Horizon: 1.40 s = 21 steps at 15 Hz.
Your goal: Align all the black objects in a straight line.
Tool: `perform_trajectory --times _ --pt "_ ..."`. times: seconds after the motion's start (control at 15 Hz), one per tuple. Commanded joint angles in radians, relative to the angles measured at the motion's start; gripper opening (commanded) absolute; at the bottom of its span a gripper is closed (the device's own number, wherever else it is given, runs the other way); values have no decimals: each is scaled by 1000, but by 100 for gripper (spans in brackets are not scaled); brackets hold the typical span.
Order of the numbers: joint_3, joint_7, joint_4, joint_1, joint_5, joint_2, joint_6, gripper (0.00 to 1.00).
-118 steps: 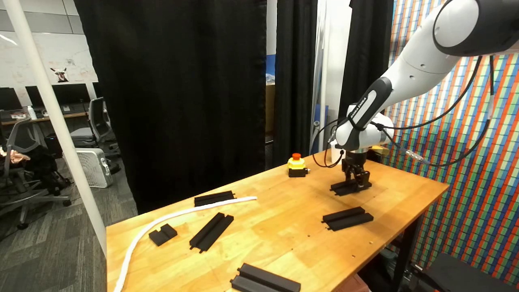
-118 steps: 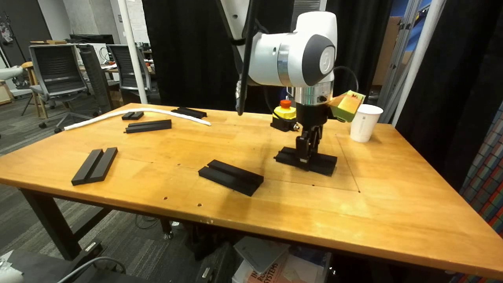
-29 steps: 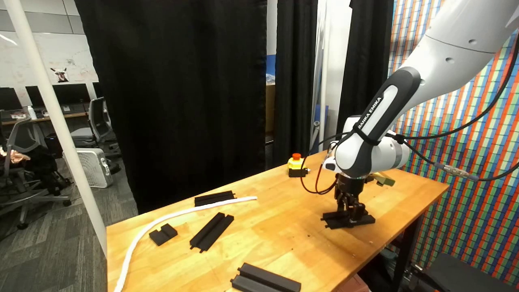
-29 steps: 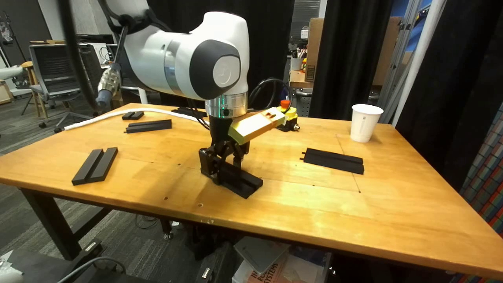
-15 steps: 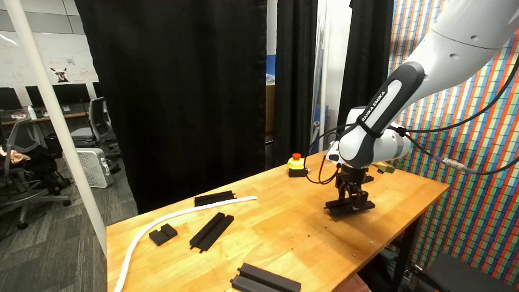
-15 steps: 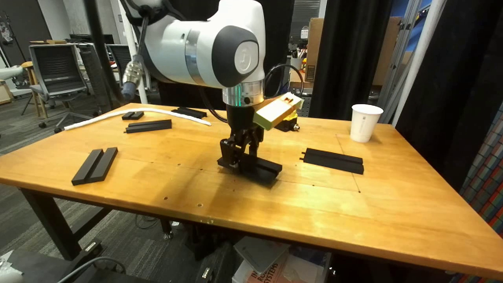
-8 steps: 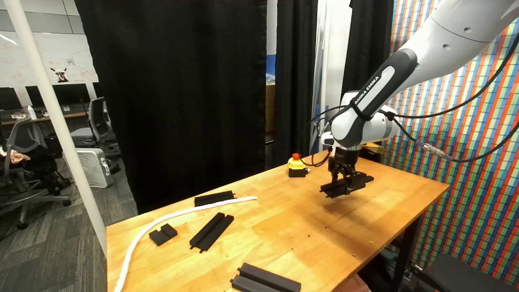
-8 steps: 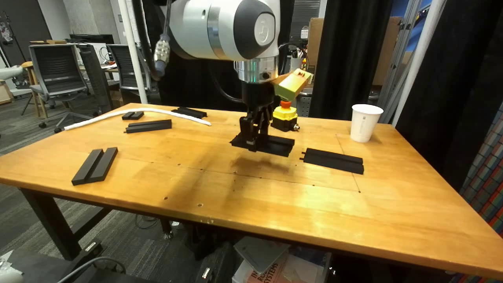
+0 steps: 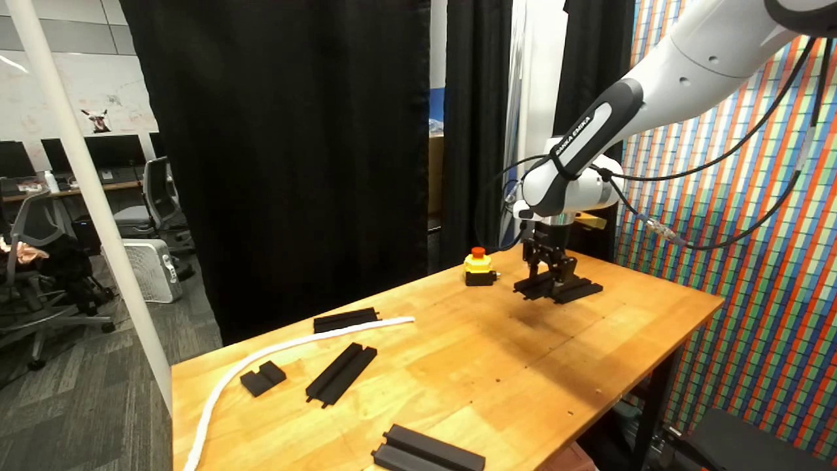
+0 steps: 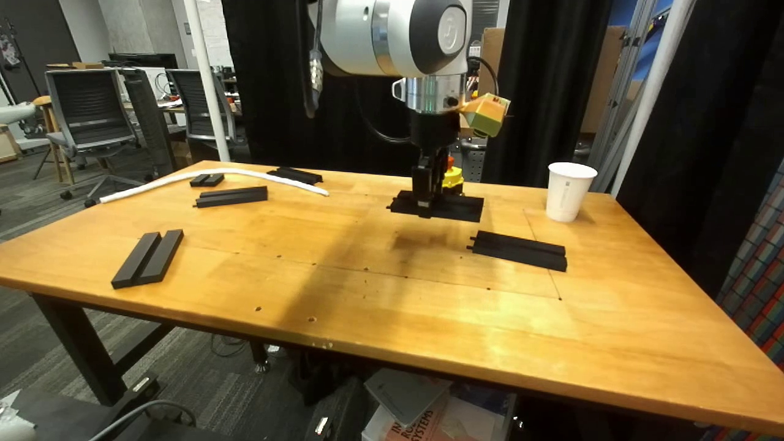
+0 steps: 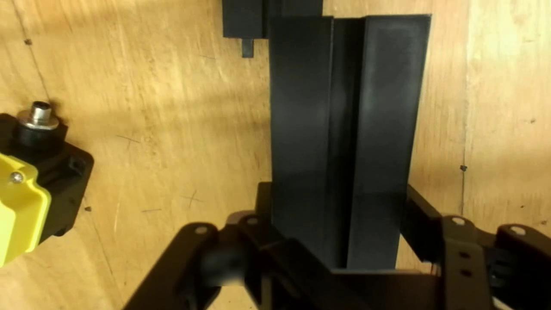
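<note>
My gripper point(image 10: 430, 207) is shut across the width of a grooved black block point(image 10: 460, 208), holding it level above the table. In the wrist view its fingers press on both long sides of the held block point(image 11: 301, 107). Another black block point(image 10: 519, 250) lies on the table nearby; its pegged end point(image 11: 243, 19) shows at the top of the wrist view, partly covered by the held one. Farther off lie a black bar point(image 9: 345, 319) near the curtain, a small notched block point(image 9: 263, 378), a slanted bar point(image 9: 341, 374) and a front bar point(image 9: 431, 448).
A yellow emergency stop point(image 9: 478, 269) stands on the table close to the gripper, left of it in the wrist view. A white cup point(image 10: 571, 191) stands beyond the lying block. A white cord point(image 9: 294, 341) curves past the far black objects. A black curtain point(image 9: 281, 131) hangs behind.
The gripper lifted its block off the table and carried it towards the emergency stop. Compared with the oldest frames, the nearby block lies farther towards the cup, released there.
</note>
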State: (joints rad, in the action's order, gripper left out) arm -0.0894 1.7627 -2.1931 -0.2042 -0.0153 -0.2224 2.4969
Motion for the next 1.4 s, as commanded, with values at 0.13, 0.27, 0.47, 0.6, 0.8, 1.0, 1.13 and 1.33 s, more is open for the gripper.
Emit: perform_trajectory --times 0.13,0.27,0.47,0.6,0.8,1.0,1.13,1.33 --pt "29 84 155 -39 -47 -112 -79 46" --pt "39 89 179 -44 -54 -135 -92 46" --pt "53 97 199 -48 -66 -156 -101 46" --pt "63 99 202 -51 -77 -168 -100 46" --pt "73 98 206 -55 -87 -184 -98 46" --pt "80 99 209 -60 -95 -199 -102 46" --pt "82 99 212 -64 -97 -209 -104 46" --pt "86 100 219 -72 -100 -222 -108 46"
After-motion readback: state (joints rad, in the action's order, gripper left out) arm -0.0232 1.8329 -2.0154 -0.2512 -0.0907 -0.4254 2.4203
